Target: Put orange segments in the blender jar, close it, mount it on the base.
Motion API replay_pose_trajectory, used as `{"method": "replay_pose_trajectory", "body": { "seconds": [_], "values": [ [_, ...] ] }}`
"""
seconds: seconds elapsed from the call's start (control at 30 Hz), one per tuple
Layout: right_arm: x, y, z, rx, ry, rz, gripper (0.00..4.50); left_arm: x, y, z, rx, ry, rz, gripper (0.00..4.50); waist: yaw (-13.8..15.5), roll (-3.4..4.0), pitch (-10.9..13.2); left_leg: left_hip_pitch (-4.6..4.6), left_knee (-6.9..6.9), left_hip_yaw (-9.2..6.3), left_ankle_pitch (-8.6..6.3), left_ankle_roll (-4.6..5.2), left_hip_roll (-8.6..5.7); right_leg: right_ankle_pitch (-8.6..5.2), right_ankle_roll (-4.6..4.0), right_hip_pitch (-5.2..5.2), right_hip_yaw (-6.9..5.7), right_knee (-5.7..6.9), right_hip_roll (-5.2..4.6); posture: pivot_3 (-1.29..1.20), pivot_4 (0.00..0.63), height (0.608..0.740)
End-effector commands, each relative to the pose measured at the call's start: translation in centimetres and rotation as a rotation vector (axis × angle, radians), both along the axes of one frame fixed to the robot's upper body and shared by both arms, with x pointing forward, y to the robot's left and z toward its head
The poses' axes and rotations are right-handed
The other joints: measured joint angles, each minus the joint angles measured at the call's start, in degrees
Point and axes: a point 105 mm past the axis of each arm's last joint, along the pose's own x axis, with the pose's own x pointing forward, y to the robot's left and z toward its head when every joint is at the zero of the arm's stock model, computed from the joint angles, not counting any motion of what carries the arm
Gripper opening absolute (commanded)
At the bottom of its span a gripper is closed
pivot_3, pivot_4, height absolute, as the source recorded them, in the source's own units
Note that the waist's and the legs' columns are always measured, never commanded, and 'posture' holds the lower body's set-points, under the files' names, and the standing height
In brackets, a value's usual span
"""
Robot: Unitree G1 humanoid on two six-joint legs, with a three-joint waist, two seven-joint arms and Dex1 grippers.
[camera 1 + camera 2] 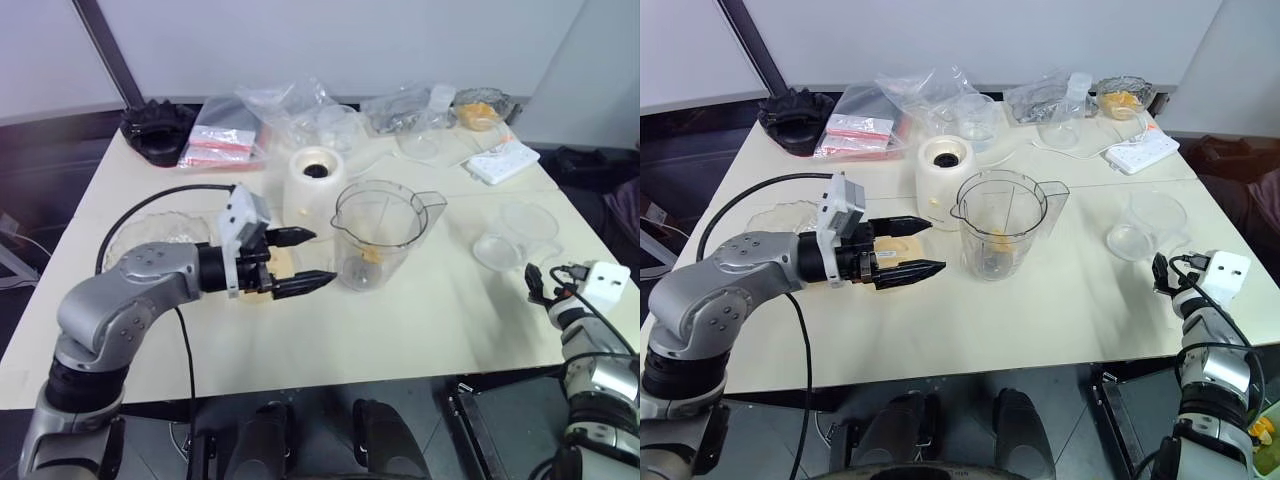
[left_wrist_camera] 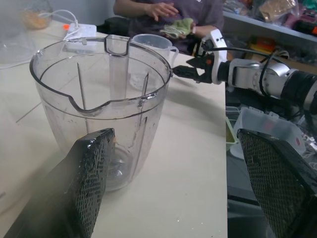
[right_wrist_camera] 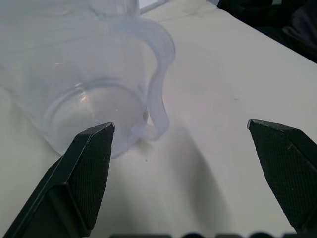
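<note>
The clear blender jar (image 1: 381,228) stands upright mid-table, its spout toward my left gripper and its handle on the far side. A few orange segments (image 1: 371,255) lie at its bottom. More orange pieces fill a bowl (image 1: 478,110) at the back right. The cream-white base (image 1: 315,183) stands just behind and left of the jar. My left gripper (image 1: 322,257) is open, level and pointing at the jar's side a short way off, nothing between its fingers (image 2: 91,173). My right gripper (image 3: 181,125) is open near the table's right front edge, facing a small clear cup (image 3: 94,106).
A pale-peach lid (image 1: 284,263) lies on the table beneath my left gripper, with a scalloped glass bowl (image 1: 140,237) to its left. At the back are a black ridged object (image 1: 158,130), plastic bags (image 1: 225,135) and a white power strip (image 1: 503,160). A person (image 2: 171,12) sits beyond the table's right side.
</note>
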Motion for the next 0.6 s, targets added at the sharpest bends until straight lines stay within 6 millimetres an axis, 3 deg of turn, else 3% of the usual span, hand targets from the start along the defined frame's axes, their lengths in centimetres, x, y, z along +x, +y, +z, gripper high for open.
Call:
{"method": "replay_pose_trajectory", "body": {
  "seconds": [0.03,0.6],
  "values": [
    [0.7,-1.4,2.1,-0.054,-0.038,-0.029,4.5,-0.2,-0.2,0.8,0.01,-0.054,-0.021,4.12,0.0,0.0,0.0,0.0,0.0,0.01,0.0,0.0,0.0,0.01,-0.02,0.0,0.0,-0.01,0.0,0.0,0.15,0.74],
    [2.4,-2.5,1.7,-0.174,0.004,-0.128,4.5,-0.3,0.1,1.1,0.024,-0.065,-0.003,4.12,-0.2,-0.05,0.1,0.0,-0.13,0.02,0.0,0.0,-0.04,0.01,-0.02,-0.01,0.01,-0.08,0.02,0.0,0.15,0.74]
  ]
}}
